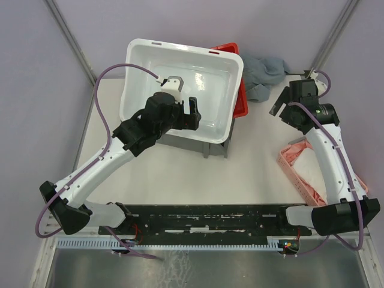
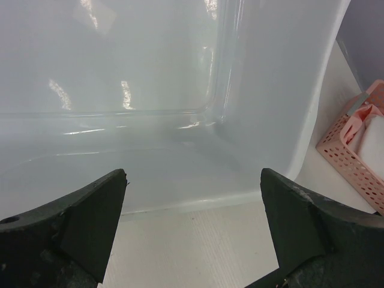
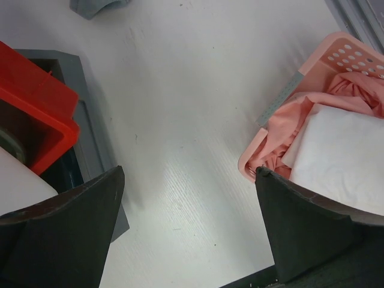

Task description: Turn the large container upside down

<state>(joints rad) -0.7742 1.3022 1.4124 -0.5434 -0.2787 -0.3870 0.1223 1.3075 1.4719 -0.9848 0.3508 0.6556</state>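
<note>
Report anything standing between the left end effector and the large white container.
Nothing visible does. The open left end effector directly faces the wall of the large white container; only empty space lies between them.

Red plastic bin (image 1: pixel 241 103) sits in grey plastic crate (image 1: pixel 198 146). Crumpled grey cloth (image 1: pixel 264 71) lies beside it. Pink perforated basket (image 1: pixel 298 174) of fabric at right.

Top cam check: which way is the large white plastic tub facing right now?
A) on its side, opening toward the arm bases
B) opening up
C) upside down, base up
B: the top view looks straight down into the large white plastic tub, with its glossy inner floor and walls showing and the rim visible around them, so it has not been flipped yet.
</note>
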